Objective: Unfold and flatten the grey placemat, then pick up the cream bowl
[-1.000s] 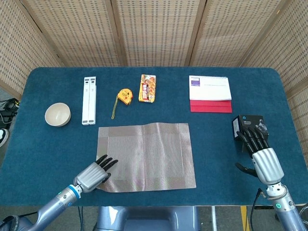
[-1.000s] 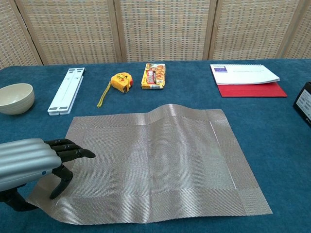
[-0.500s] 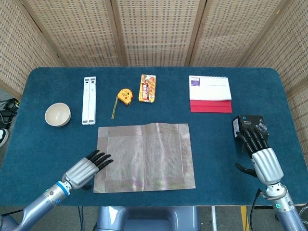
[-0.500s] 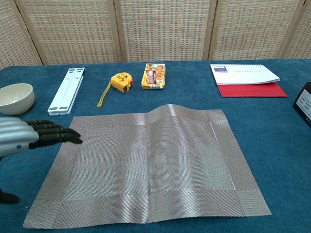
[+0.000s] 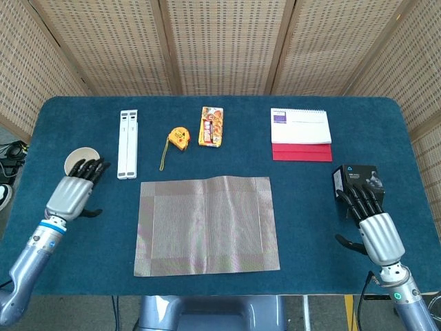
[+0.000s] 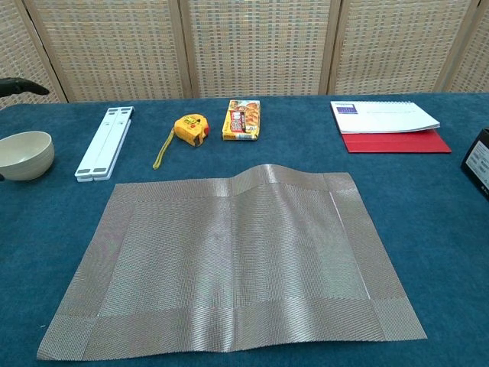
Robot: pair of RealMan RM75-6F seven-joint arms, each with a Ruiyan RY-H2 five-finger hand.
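Now the grey placemat [image 5: 207, 225] lies spread open in the middle of the blue table [image 5: 310, 200], with only a low ripple along its far edge, so to my eye the flattening is about done and the bowl is the job in hand. The left hand [image 5: 74, 189] hovers over the near side of the cream bowl [image 5: 73, 158], fingers stretched out and a little apart, thumb off to the side, holding nothing. From the head view its fingertips cover part of the bowl's rim; whether they touch it I cannot tell. In the chest view the bowl sits upright at the far left of the table, just beside the white folding stand [image 5: 127, 143], with only a dark fingertip showing above it.

To do this well, I would bring the thumb inside or under one wall and the fingers round the opposite wall before closing, since a smooth round bowl will likely skid away on the cloth if pushed from one side. Keep clear of the stand on the right of the bowl. Lift straight up and level.

The right hand [image 5: 371, 219] rests well apart at the other side, fingers extended toward the black box [image 5: 355, 178], empty.
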